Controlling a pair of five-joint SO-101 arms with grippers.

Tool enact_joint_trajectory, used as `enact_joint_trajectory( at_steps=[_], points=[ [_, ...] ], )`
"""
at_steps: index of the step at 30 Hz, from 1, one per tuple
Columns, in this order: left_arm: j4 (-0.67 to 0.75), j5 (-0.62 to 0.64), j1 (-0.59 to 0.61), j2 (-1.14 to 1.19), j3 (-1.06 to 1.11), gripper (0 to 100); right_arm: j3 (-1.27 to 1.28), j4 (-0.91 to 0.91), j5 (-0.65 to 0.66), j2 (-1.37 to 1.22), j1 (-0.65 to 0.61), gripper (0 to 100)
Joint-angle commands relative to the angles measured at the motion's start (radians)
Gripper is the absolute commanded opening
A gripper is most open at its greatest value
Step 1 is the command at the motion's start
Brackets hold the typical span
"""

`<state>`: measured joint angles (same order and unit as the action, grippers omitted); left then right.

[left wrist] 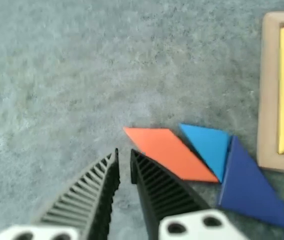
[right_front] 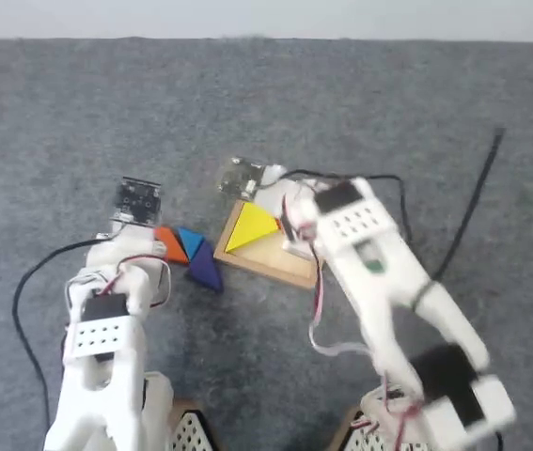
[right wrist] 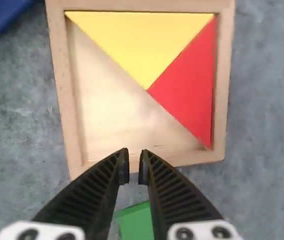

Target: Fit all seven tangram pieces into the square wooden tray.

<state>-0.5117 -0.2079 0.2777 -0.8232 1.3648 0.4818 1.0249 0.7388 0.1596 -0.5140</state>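
The square wooden tray (right wrist: 61, 100) holds a yellow triangle (right wrist: 142, 42) and a red triangle (right wrist: 192, 90); the rest of its floor is bare wood. My right gripper (right wrist: 130, 164) is shut and empty over the tray's near rim, and a green piece (right wrist: 136, 222) lies on the carpet under its fingers. An orange parallelogram (left wrist: 169, 152), a light blue triangle (left wrist: 209, 145) and a dark blue triangle (left wrist: 252, 192) lie touching in a row beside the tray (left wrist: 269, 90). My left gripper (left wrist: 124, 156) is shut and empty just short of the orange piece's corner.
Everything rests on grey carpet (right_front: 388, 113). In the high view the tray (right_front: 266, 261) sits mid-table with the orange piece (right_front: 170, 244) and both blue pieces to its left. A black cable (right_front: 478, 193) runs along the right side.
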Motion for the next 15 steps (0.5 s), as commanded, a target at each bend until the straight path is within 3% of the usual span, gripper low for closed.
enact_joint_trajectory(
  at_steps=[1, 3, 10, 15],
  points=[
    [-0.063, 0.107, 0.109, -0.025, -0.113, 4, 0.091, -0.056, -0.083, 0.154, -0.054, 5.6],
    [-0.071, 0.140, 0.170, -0.025, -0.128, 4, 0.091, -0.056, -0.132, 0.140, -0.097, 5.6],
    [-0.126, 0.150, 0.167, -0.021, -0.166, 6, -0.049, -0.008, -0.334, 0.031, -0.102, 5.8],
    [-0.163, 0.236, 0.316, -0.021, -0.225, 8, -0.124, -0.008, -0.416, -0.062, -0.213, 17.0]
  ],
)
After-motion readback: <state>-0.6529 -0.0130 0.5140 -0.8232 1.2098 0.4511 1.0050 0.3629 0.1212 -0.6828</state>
